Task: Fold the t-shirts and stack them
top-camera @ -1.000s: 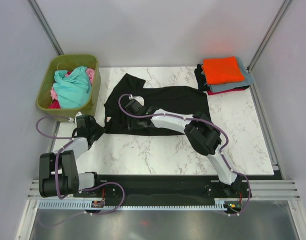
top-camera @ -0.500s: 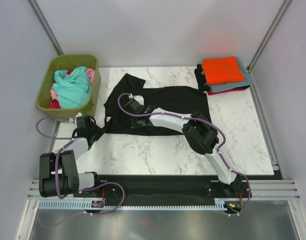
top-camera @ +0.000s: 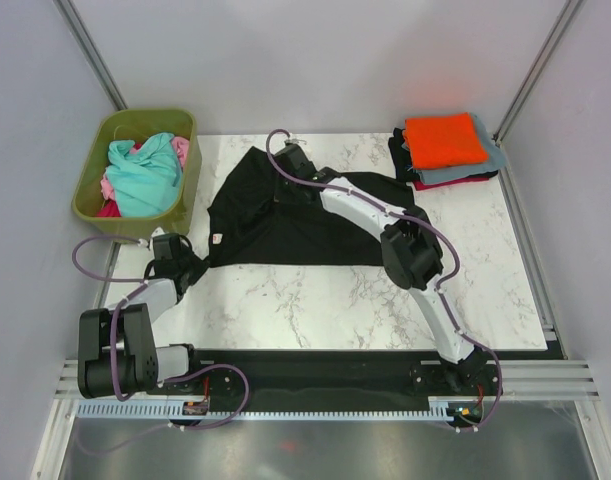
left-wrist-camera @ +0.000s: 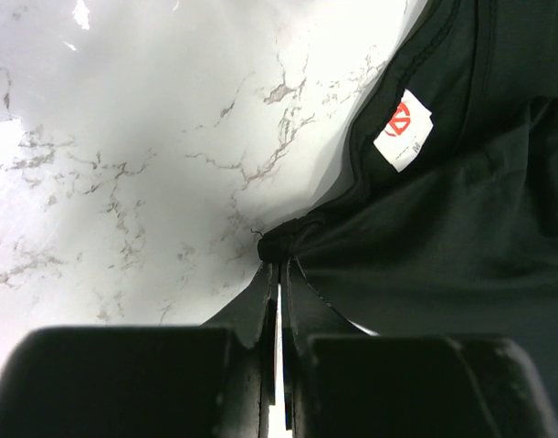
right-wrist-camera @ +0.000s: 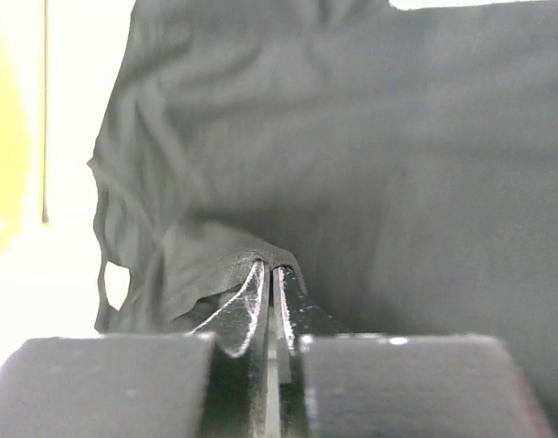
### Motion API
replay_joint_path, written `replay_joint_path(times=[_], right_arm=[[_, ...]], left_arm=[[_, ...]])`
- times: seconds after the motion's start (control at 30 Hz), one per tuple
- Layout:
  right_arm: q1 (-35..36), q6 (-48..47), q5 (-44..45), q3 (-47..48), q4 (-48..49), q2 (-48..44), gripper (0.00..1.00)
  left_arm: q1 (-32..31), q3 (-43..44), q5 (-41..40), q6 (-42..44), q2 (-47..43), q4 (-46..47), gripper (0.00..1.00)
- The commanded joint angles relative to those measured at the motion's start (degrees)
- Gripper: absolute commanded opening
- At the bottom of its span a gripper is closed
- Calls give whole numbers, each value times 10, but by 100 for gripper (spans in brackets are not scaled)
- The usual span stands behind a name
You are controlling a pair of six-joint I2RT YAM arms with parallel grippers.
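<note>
A large black t-shirt [top-camera: 315, 220] lies spread on the marble table [top-camera: 315, 300]; its small white tag [left-wrist-camera: 404, 129] shows near the collar. My left gripper [top-camera: 193, 264] [left-wrist-camera: 280, 262] is shut on the shirt's near-left corner, low over the table. My right gripper [top-camera: 283, 188] [right-wrist-camera: 271, 271] reaches to the far-left part of the shirt and is shut on a pinched fold of black cloth [right-wrist-camera: 251, 251]. A stack of folded t-shirts [top-camera: 445, 148], orange on top, sits at the far right corner.
An olive-green tub [top-camera: 95, 205] at the far left holds teal [top-camera: 145, 175], pink and red shirts. Grey walls close in on the left and right. Bare marble runs along the near side and on the right.
Both grippers have closed on the black shirt. The right arm swung from the shirt's near-left part to its far-left part, drawing cloth with it. The left arm barely moved.
</note>
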Motion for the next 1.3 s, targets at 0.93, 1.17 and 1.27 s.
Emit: replay_joint_path(times=[0.93,1.17,1.27], right_arm=[[34,-72,0,8,27,-15,78],[56,-55,-64,84,35,64,75],[56,-46,-77,98,47,87,75]], left_arm=[[-4,-5,10,7,8,-1,2],[-5,-6,6,6,5,-2,2],[-5,-5,7,7,7,-2,2]])
